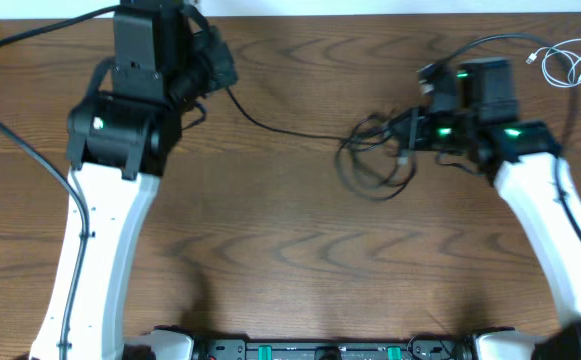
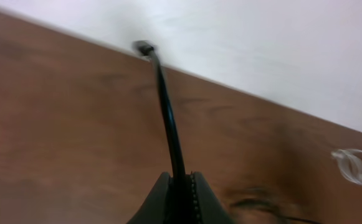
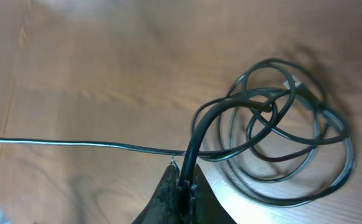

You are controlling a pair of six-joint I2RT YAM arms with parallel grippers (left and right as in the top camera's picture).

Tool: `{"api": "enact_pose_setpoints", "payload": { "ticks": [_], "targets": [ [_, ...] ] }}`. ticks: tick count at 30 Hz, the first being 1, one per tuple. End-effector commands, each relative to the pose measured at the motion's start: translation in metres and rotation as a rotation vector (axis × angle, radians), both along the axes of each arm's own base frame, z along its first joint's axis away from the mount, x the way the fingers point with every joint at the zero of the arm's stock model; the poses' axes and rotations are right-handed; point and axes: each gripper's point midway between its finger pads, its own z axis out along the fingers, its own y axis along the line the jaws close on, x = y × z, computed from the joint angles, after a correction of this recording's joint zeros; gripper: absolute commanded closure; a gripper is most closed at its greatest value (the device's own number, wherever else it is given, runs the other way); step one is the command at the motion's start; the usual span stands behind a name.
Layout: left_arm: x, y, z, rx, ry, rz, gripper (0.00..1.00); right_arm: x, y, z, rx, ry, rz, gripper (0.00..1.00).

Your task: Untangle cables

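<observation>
Left jaws pinch a black cable point(image 2: 168, 118) near its plug; right jaws clamp a strand by the tangle point(image 3: 280, 143). I should draw apart slowly, watching for snagging loops.

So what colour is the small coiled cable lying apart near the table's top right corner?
The coiled cable is white, clearest in the overhead view.
</observation>
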Motion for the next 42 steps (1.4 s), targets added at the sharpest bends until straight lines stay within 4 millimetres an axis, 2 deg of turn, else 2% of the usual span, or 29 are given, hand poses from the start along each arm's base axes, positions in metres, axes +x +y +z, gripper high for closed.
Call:
{"api": "enact_pose_setpoints", "payload": {
  "ticks": [1, 2, 6, 8, 9, 11, 16, 20, 27, 31, 33, 34, 35, 38, 40, 42],
  "targets": [
    [0.013, 0.064, -0.021, 0.063, 0.067, 0.161, 0.93, 0.003, -0.043, 0.03, -0.014, -0.07, -0.118, 0.99],
    [0.016, 0.081, -0.025, 0.063, 0.077, 0.203, 0.93, 0.003, -0.059, 0.032, -0.015, -0.067, -0.16, 0.99],
    [0.02, 0.122, -0.029, 0.067, 0.083, 0.293, 0.93, 0.0, -0.096, 0.029, -0.023, -0.029, -0.268, 0.99],
    [0.022, 0.132, -0.03, 0.086, 0.08, 0.301, 0.93, -0.001, -0.115, 0.023, -0.054, -0.002, -0.338, 0.99],
    [0.023, 0.141, -0.031, 0.099, 0.081, 0.311, 0.93, -0.003, -0.134, 0.016, -0.097, 0.027, -0.416, 0.99],
    [0.022, 0.149, -0.032, 0.1, 0.084, 0.329, 0.93, -0.008, -0.152, 0.01, -0.143, 0.06, -0.495, 0.99],
    [0.021, 0.171, -0.034, 0.127, 0.089, 0.36, 0.93, -0.031, -0.203, -0.009, -0.316, 0.17, -0.713, 0.99],
    [0.015, 0.199, -0.036, 0.174, 0.102, 0.454, 0.93, -0.044, -0.222, -0.023, -0.357, 0.249, -0.769, 0.99],
    [0.014, 0.243, -0.053, 0.305, 0.168, 0.559, 0.93, -0.049, -0.243, -0.049, -0.364, 0.348, -0.788, 0.99],
    [0.017, 0.259, -0.073, 0.304, 0.216, 0.585, 0.93, -0.043, -0.232, -0.06, -0.307, 0.363, -0.678, 0.99],
    [0.022, 0.258, -0.088, 0.287, 0.251, 0.564, 0.93, -0.033, -0.207, -0.061, -0.228, 0.324, -0.512, 0.99],
    [0.027, 0.252, -0.096, 0.259, 0.265, 0.527, 0.93, -0.028, -0.191, -0.059, -0.178, 0.295, -0.419, 0.99],
    [0.033, 0.24, -0.103, 0.229, 0.274, 0.462, 0.93, -0.025, -0.17, -0.055, -0.121, 0.26, -0.313, 0.99],
    [0.045, 0.205, -0.116, 0.157, 0.285, 0.286, 0.93, -0.023, -0.128, -0.053, -0.055, 0.239, -0.158, 0.99],
    [0.05, 0.164, -0.123, 0.1, 0.293, 0.115, 0.93, -0.025, -0.104, -0.057, -0.062, 0.253, -0.091, 0.99],
    [0.049, 0.136, -0.127, 0.066, 0.309, 0.017, 0.93, -0.028, -0.076, -0.064, -0.065, 0.279, -0.025, 0.99]
  ]
}}
